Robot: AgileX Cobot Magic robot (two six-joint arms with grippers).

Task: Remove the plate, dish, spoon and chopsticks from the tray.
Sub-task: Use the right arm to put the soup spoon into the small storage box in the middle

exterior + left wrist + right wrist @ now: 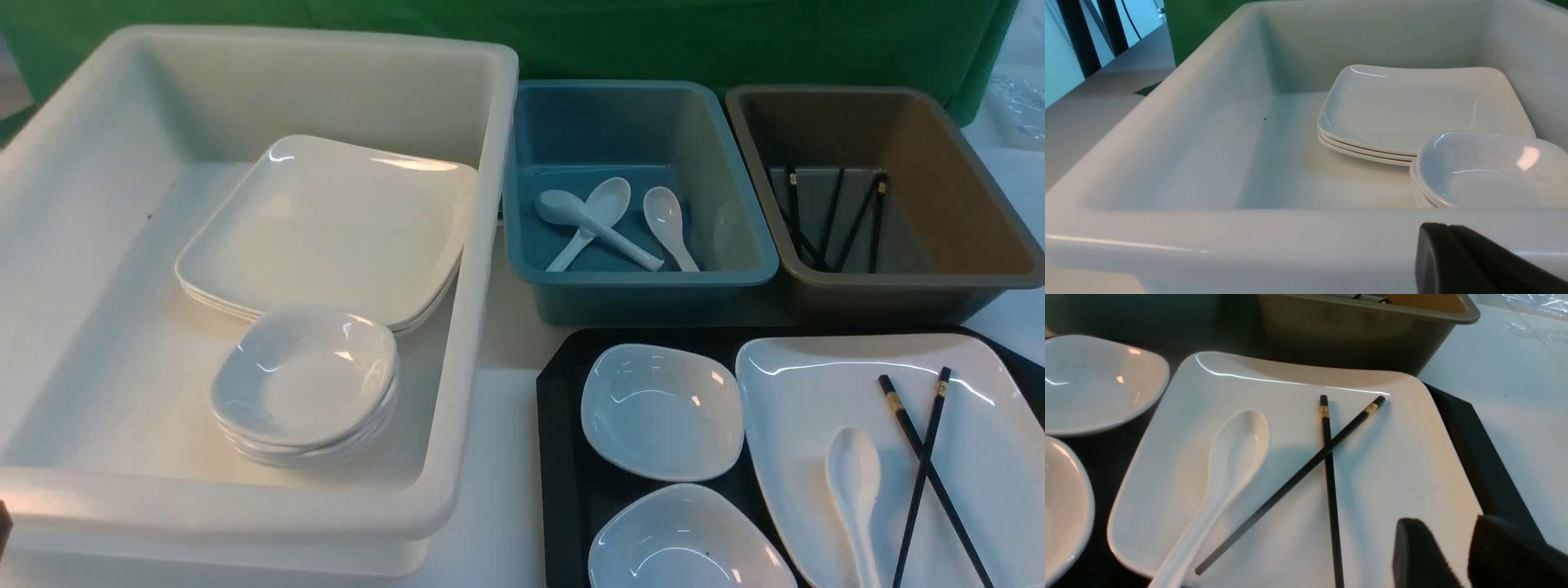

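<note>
The tray (562,457) sits at the lower right of the front view, and its whole load is on it; by the look of it, this clearing has not yet begun. The plate (804,392) fills the tray's right part, cut by the frame's right and bottom edges; the spoon (853,478) lies on it, bowl up-frame, and just right of it the chopsticks (922,461) lie crossed in an X, gold bands up-frame. Left of the plate stand a dish (661,412) and, below it, a second dish (686,539), both empty.

The bins hint where each thing goes: the white bin (482,269) at left holds a plate stack (326,220) and a dish stack (302,384); the blue bin (645,282) at upper centre holds three spoons; the brown bin (906,282) at upper right holds chopsticks.

The right gripper (1447,528) hangs over the plate's corner beside the chopsticks, jaws partly apart, nothing between them. The left gripper (1447,230) waits at the white bin's near rim, pressed closed and empty.

I judge the chopsticks or spoon must come off first, since the plate cannot be lifted cleanly while they lie on it; then plate and dishes.
</note>
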